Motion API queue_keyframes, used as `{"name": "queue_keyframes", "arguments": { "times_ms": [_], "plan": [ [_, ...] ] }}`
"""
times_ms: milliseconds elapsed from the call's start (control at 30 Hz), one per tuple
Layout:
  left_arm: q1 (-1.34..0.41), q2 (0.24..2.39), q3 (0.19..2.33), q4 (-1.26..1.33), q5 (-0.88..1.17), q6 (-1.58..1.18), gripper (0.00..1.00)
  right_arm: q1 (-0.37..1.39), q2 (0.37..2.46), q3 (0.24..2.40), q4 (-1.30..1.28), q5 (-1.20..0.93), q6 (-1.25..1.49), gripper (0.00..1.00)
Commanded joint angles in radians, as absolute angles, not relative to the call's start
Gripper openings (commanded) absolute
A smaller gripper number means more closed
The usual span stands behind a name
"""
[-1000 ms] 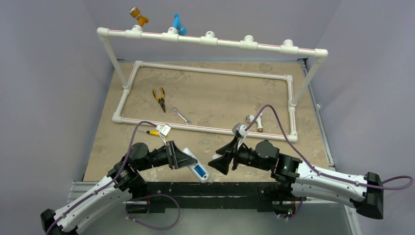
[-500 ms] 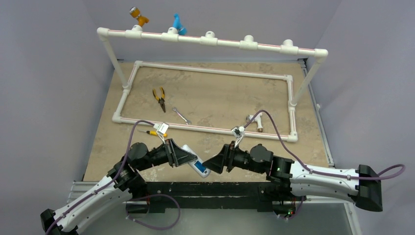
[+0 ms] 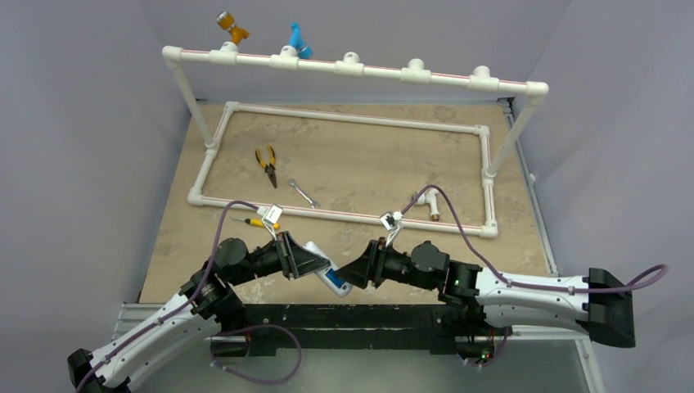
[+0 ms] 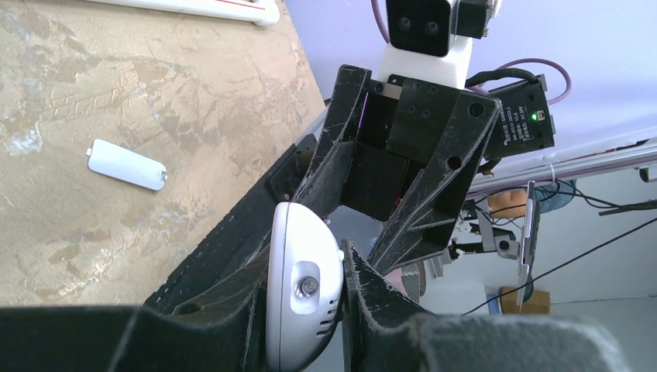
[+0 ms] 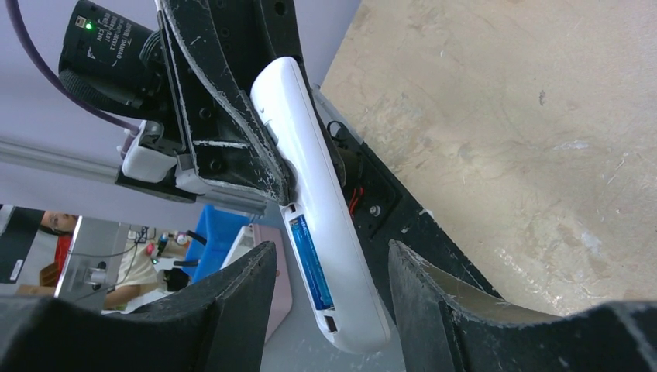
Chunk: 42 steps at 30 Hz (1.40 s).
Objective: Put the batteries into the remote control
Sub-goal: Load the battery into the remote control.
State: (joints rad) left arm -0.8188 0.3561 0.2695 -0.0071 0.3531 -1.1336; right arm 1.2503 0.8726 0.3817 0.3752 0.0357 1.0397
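Note:
My left gripper (image 3: 309,262) is shut on the white remote control (image 3: 326,275) and holds it tilted above the table's near edge. In the left wrist view the remote (image 4: 304,298) shows end-on, pinched between the fingers of that gripper (image 4: 306,260). My right gripper (image 3: 353,272) is open and empty. In the right wrist view its jaws (image 5: 331,260) stand on either side of the remote's (image 5: 310,147) free end without touching it. A blue battery (image 5: 311,263) lies in the remote's open compartment. I cannot make out a second battery.
A small white battery cover (image 4: 126,164) lies on the tan table. A yellow-handled screwdriver (image 3: 255,220), a wrench (image 3: 304,194), pliers (image 3: 266,164) and a white pipe fitting (image 3: 427,202) lie around the white PVC frame (image 3: 344,118). Blue (image 3: 298,39) and orange (image 3: 232,27) fittings sit on its top rail.
My right arm has swung left and brought its open jaws around the remote's free end. The left arm and the remote have stayed in place.

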Motion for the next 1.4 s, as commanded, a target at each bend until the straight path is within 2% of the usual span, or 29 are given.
{"name": "queue_keyframes", "arguments": {
  "times_ms": [0, 433, 700, 867, 900, 1033, 1133, 1267, 1367],
  "plan": [
    [-0.819, 0.356, 0.317, 0.069, 0.353, -1.132, 0.00, 1.255, 0.884, 0.395, 0.430, 0.049, 1.048, 0.54],
    [-0.819, 0.347, 0.318, 0.064, 0.356, -1.135, 0.00, 1.258, 0.948, 0.438, 0.404, 0.027, 1.022, 0.36],
    [-0.819, 0.337, 0.319, 0.057, 0.354, -1.138, 0.00, 1.264, 0.949, 0.450, 0.349, 0.059, 1.005, 0.14],
    [-0.819, 0.337, 0.318, 0.055, 0.356, -1.138, 0.00, 1.275, 0.924, 0.480, 0.219, 0.128, 0.977, 0.08],
    [-0.820, 0.335, 0.318, 0.052, 0.356, -1.138, 0.00, 1.275, 0.918, 0.483, 0.199, 0.136, 0.971, 0.10],
    [-0.819, 0.328, 0.319, 0.027, 0.347, -1.129, 0.00, 1.275, 0.851, 0.510, 0.121, 0.172, 0.901, 0.41],
    [-0.819, 0.311, 0.318, -0.030, 0.334, -1.125, 0.00, 1.275, 0.779, 0.579, -0.090, 0.278, 0.816, 0.56],
    [-0.819, 0.281, 0.332, -0.135, 0.291, -1.103, 0.00, 1.275, 0.661, 0.610, -0.275, 0.419, 0.737, 0.69],
    [-0.819, 0.264, 0.350, -0.213, 0.253, -1.079, 0.00, 1.275, 0.601, 0.583, -0.350, 0.459, 0.682, 0.71]
  ]
}}
